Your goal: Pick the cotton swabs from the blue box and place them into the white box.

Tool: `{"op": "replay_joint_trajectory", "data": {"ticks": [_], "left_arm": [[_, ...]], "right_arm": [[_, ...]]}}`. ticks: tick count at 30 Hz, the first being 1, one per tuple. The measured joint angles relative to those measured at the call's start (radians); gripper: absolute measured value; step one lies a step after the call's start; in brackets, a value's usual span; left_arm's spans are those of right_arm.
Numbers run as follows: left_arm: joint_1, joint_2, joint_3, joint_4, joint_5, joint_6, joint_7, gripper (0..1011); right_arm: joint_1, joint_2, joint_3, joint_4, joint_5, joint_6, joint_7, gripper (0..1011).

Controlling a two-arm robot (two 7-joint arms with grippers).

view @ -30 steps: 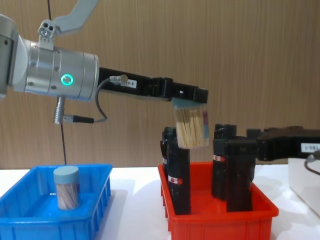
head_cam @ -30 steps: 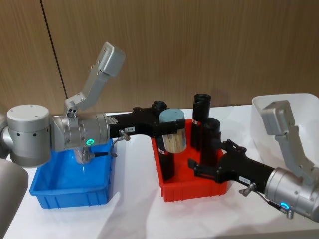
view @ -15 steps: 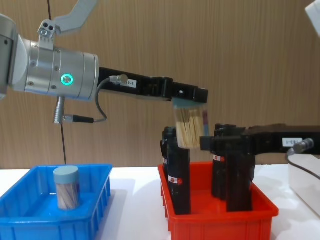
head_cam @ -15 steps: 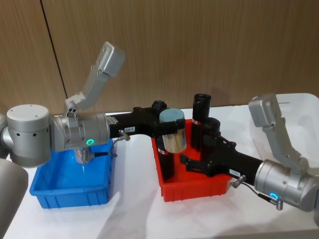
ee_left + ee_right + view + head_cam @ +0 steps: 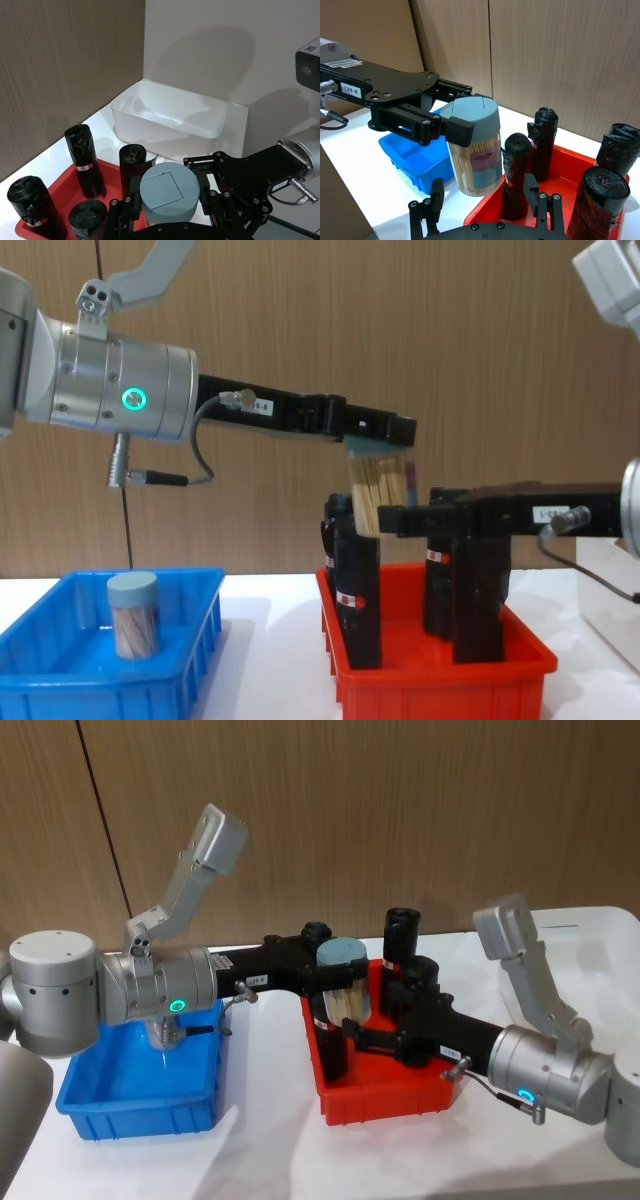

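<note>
My left gripper (image 5: 167,196) clamps a swab tub (image 5: 474,142), label (image 5: 482,167) unreadable; my right gripper (image 5: 484,191) gapes at its 6 o'clock.

Wood-grain wall (image 5: 420,830) behind: brown panels, matte finish. A thin dark line (image 5: 108,820) runs down it at the left, slightly slanted. A vertical panel seam (image 5: 489,45) is plain from the right wrist. White table (image 5: 270,1150), smooth, with soft shadows. A plain pale wall (image 5: 215,45) meets the wood at a corner, with broad grey shadows across it. Light is even.

Tall black cylinders (image 5: 357,585) beneath cotton swabs (image 5: 375,485)
</note>
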Motion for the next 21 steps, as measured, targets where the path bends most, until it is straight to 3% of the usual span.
{"op": "replay_joint_trajectory", "data": {"ticks": [21], "left_arm": [[0.0,0.0,0.0,0.0,0.0,0.0,0.0,671]], "right_arm": [[0.066,-0.036,-0.024,0.08,-0.025,-0.012,0.012,1001]]}}
